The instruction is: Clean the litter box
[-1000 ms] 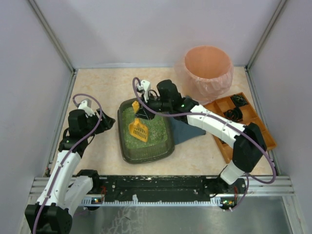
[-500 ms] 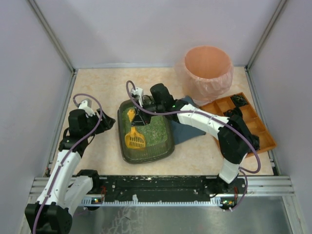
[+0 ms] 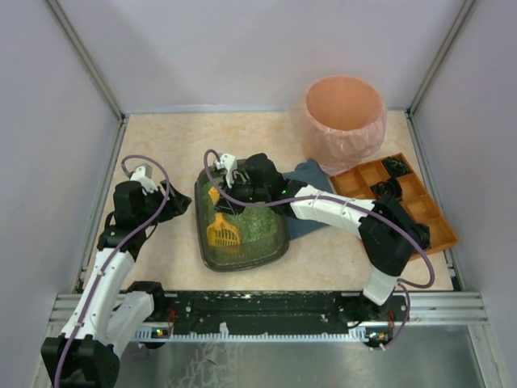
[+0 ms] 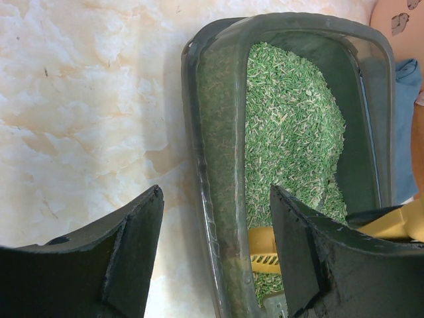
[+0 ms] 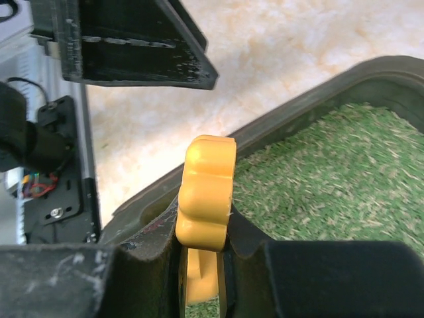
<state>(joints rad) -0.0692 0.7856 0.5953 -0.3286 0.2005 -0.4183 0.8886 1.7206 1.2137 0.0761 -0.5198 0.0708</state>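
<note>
As you look down on the pale marbled table (image 3: 161,145), the litter box (image 3: 242,264), a dark grey-brown tray with a raised rim, sits near the table's middle. Beyond the litter box and to its right stands a round pink-lined bin (image 3: 343,113). Well to the box's right lies an orange compartmented tray (image 3: 436,230), with small dark items (image 3: 396,166) in its far cells. A blue cloth (image 3: 309,173) lies against the box's right side.

Your right gripper (image 3: 220,196) reaches across the box from the right and hangs over its far left corner. Its jaws are clamped on the handle (image 5: 207,185) of a yellow scoop (image 3: 220,220), whose slotted head (image 3: 225,234) lies low in the box's near left part.

Your left gripper (image 3: 184,200) hangs just beside the box's left wall, jaws apart and holding nothing. From its wrist camera that wall shows between the two fingers (image 4: 132,245), and you cannot tell whether either one touches it. Green litter (image 4: 291,132) covers the box's floor.
</note>
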